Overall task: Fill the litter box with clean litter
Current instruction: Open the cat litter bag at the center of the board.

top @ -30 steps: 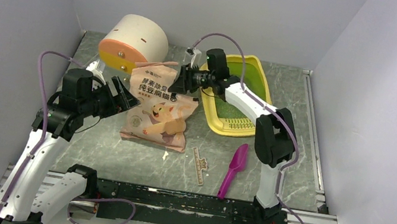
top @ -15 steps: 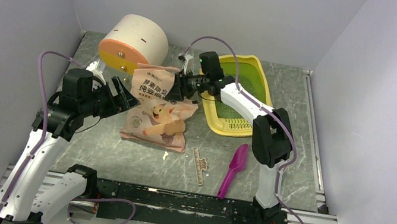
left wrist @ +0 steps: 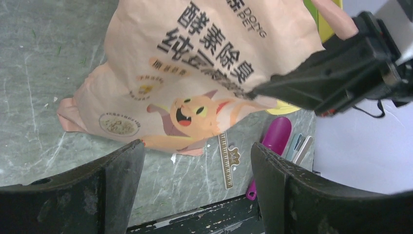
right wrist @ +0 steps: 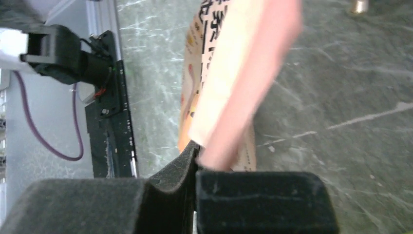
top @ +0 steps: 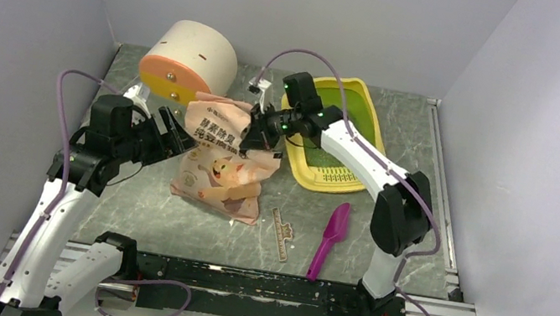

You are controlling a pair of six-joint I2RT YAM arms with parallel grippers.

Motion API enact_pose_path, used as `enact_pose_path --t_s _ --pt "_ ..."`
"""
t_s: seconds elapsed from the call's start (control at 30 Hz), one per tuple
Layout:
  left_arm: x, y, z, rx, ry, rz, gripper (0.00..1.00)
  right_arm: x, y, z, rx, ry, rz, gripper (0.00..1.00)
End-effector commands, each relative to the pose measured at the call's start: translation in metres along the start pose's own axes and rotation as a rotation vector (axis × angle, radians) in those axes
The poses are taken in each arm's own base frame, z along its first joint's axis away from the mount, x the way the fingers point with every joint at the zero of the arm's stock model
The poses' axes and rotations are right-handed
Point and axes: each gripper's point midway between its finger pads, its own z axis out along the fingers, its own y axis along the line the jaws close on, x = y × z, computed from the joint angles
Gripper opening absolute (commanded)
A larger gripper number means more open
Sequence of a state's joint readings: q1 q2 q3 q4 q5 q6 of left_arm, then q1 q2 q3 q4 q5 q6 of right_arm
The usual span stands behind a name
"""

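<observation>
- At the upper right corner of the pink printed plastic bag with the cartoon cat (top: 224, 158), your right gripper (top: 251, 138) is clenched on a thin fold of film. That small bite could slip or tear once the bag's weight hangs from it.
- Your left gripper (top: 176, 140) stands spread wide just beside the bag's left edge and grasps nothing. With no second support, the bag may swing or twist when you lift.
- Just right of the bag, the yellow plastic litter box with the lime-green pan (top: 322, 183) shows green litter spread over most of its floor. If the bag sags before it is over the pan, granules could spill onto the grey marbled table (top: 418, 231).
- You cannot tell from these views whether the bag's mouth is open, so tipping it may pour nothing, or pour all at once.
</observation>
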State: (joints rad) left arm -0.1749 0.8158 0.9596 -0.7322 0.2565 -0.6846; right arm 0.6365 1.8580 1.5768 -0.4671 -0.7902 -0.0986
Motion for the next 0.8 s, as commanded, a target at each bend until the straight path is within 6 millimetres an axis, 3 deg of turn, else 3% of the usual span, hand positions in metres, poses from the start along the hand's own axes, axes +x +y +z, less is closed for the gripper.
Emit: enact_pose_path --t_s 0.0,0.1,0.23,0.37,0.47,0.57,0.63,0.77 --pt "-0.015 -0.017 -0.008 0.05 -0.049 0.032 0.84 -0.02 0.067 -0.006 -0.085 -0.041 -0.105 0.0" --pt "-0.021 -0.018 -0.009 0.041 -0.066 0.033 0.84 -0.017 0.099 0.004 -0.052 -0.025 -0.19 0.0" --pt "-0.039 -0.025 -0.022 0.027 -0.138 0.021 0.85 -0.008 0.109 0.009 0.119 -0.042 -0.279 0.0" --pt "-0.053 -0.034 -0.04 0.04 -0.221 -0.029 0.87 -0.002 0.131 0.001 0.125 -0.118 -0.323 0.0" --pt "-0.048 -0.037 -0.045 0.053 -0.204 -0.062 0.89 0.005 0.146 0.001 0.105 -0.133 -0.358 0.0" --pt "-0.042 -0.022 -0.048 -0.024 -0.193 -0.064 0.88 0.013 0.154 0.006 0.122 -0.126 -0.366 0.0" --pt "-0.043 -0.008 -0.052 -0.086 -0.218 -0.039 0.89 0.02 0.154 0.011 0.144 -0.124 -0.364 0.0" --pt "-0.028 -0.008 -0.043 -0.057 -0.143 0.031 0.94 0.023 0.15 0.012 0.202 -0.143 -0.376 0.0"
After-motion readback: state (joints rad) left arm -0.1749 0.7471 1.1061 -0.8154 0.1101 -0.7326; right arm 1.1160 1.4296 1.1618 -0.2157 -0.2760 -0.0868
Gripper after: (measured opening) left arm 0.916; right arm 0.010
